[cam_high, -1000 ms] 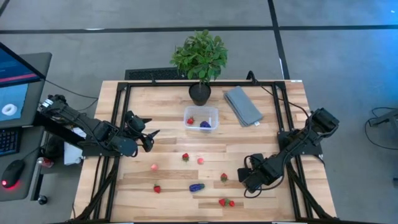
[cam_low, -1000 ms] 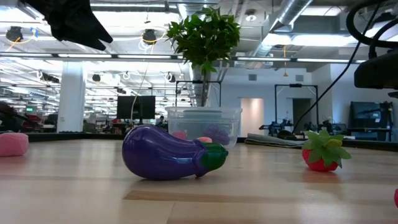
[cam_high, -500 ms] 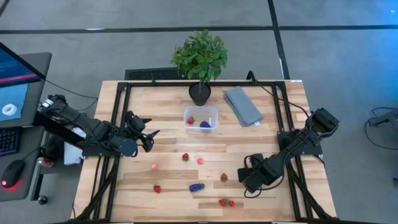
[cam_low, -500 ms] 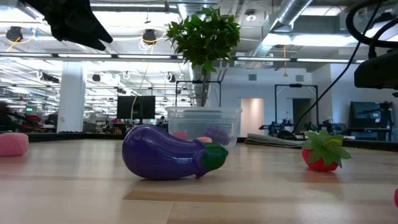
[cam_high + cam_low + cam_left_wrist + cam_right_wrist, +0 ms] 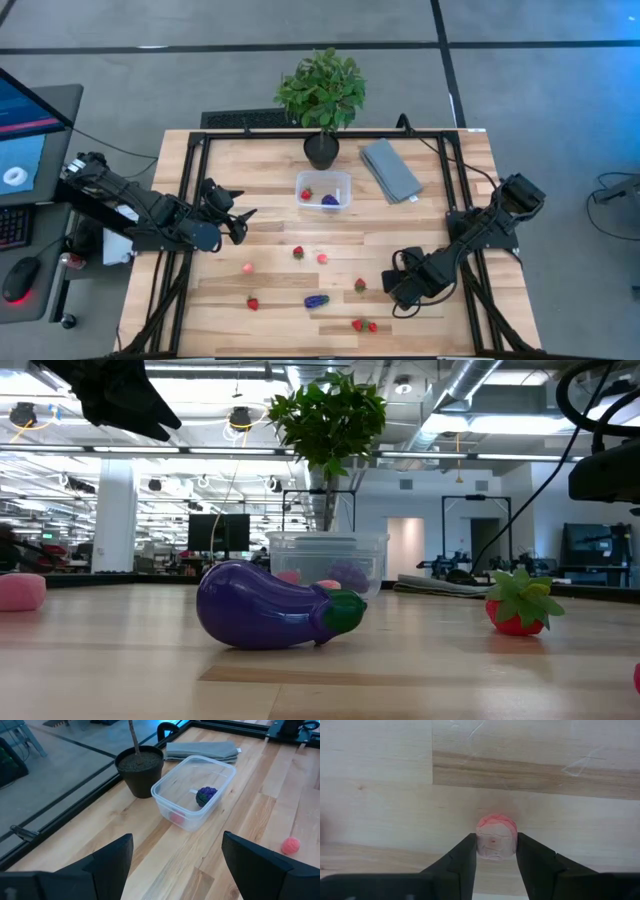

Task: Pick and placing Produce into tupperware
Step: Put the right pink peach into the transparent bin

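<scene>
My right gripper [image 5: 495,851] is shut on a pinkish-red round piece [image 5: 495,836] at the table's near right. In the high view the gripper [image 5: 400,285] hides this piece. My left gripper [image 5: 236,214] hangs open over the table's left side with nothing between its fingers. The clear tupperware [image 5: 324,191] stands in front of the plant pot and holds a strawberry [image 5: 306,194] and a purple grape bunch [image 5: 206,795]. More produce lies on the wood: strawberries [image 5: 298,253], pink pieces [image 5: 247,268] and a purple piece [image 5: 316,300]. My right gripper pinches the round piece between its two fingers [image 5: 465,856], which press on two opposite sides [image 5: 481,842] of it. The fingers come from above and point straight down. The piece looks to sit on the wooden table top.
A leafy plant in a black pot [image 5: 322,150] stands at the far middle, with a folded grey cloth [image 5: 390,170] to its right. A black frame [image 5: 190,200] runs along the table's sides. The wood between the tupperware and the near produce is bare.
</scene>
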